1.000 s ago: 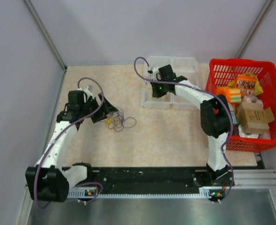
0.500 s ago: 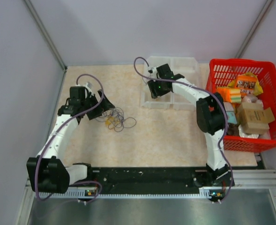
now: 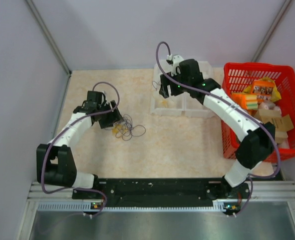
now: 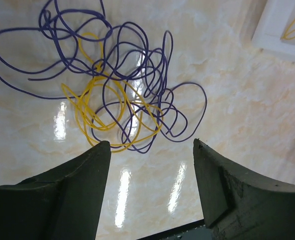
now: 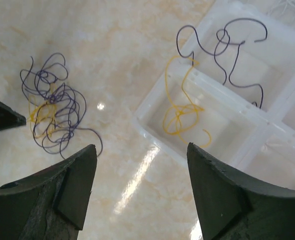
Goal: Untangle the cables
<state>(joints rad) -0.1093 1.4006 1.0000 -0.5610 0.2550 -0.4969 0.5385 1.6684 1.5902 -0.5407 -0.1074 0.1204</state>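
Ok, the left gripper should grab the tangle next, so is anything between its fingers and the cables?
Nothing visible does. The left gripper stands open facing the cables, their nearest loops right by its fingertips, with only the table showing around them.

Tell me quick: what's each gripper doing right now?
Left gripper: open, empty, right by the tangled cables.
Right gripper: open, holding nothing.

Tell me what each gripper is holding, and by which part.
Nothing is held. The left gripper is open above the cable tangle; the right gripper is open at the tray, where a yellow strand and a purple strand lie free.
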